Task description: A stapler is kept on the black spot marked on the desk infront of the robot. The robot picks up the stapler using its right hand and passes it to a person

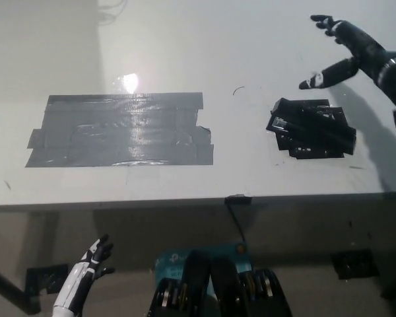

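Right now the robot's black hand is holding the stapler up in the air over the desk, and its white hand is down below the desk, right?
Not quite. The head view shows the stapler lying on its black spot on the desk, not held. The black right hand is open above it, holding nothing. The white left hand is indeed below the desk.

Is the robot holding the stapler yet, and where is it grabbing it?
No, nothing is held. The black right hand hovers open above the stapler lying on its black spot. The white left hand rests below the desk, holding nothing.
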Controlling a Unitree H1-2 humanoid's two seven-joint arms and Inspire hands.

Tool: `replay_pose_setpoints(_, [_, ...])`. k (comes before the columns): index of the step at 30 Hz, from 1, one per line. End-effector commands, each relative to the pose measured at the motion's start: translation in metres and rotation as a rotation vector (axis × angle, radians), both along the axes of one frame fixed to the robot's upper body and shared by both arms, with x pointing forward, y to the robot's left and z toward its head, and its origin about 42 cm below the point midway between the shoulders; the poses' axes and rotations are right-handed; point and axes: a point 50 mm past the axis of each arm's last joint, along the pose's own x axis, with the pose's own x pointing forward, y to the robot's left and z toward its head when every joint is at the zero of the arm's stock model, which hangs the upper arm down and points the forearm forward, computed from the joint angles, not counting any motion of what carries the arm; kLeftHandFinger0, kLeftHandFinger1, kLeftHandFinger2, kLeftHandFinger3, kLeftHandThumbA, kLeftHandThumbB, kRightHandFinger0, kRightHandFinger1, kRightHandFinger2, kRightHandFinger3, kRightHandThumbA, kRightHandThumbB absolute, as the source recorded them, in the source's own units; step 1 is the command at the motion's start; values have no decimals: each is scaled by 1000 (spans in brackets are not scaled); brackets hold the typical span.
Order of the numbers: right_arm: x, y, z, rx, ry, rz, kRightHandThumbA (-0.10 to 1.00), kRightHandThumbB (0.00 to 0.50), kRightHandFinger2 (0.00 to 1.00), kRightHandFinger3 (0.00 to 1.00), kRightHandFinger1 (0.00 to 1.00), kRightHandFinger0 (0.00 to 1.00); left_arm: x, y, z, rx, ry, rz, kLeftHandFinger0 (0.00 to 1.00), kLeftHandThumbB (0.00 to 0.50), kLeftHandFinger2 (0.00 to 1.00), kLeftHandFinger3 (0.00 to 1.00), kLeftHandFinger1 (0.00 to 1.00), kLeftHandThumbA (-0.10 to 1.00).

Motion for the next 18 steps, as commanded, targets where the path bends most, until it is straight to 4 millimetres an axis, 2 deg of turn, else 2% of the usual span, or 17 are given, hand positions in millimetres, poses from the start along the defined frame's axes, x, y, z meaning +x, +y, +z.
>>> replay_pose_setpoints(1, [16,13,20,-9,90,50,896,324,1000,1000,1000,1000,6,0,14,-29,-70,-17,885,500,1000,1000,1000,1000])
replay_pose_setpoints(5, [14,17,3,-49,124,54,920,289,1000,1000,1000,1000,4,-1,14,-31,-67,-22,894,498,1000,1000,1000,1000])
replay_pose_setpoints(7, [17,17,-7,-69,156,20,936,315,1000,1000,1000,1000,4,-1,14,-35,-66,-23,893,488,1000,1000,1000,994])
replay_pose_setpoints(10, [18,15,-16,-106,167,12,955,290,1000,1000,1000,1000,4,0,15,-25,-75,-25,879,482,1000,1000,1000,1000])
replay_pose_setpoints(13, [21,16,-25,-162,173,-4,1000,317,1000,1000,1000,1000,4,1,16,-22,-73,-25,878,491,1000,1000,1000,1000])
replay_pose_setpoints(17, [19,16,-31,-160,176,14,998,302,1000,1000,1000,1000,5,1,16,-25,-75,-26,877,495,1000,1000,1000,1000])
replay_pose_setpoints(18, [18,16,-33,-176,174,12,1000,317,1000,1000,1000,1000,5,1,16,-21,-74,-27,876,495,1000,1000,1000,1000])
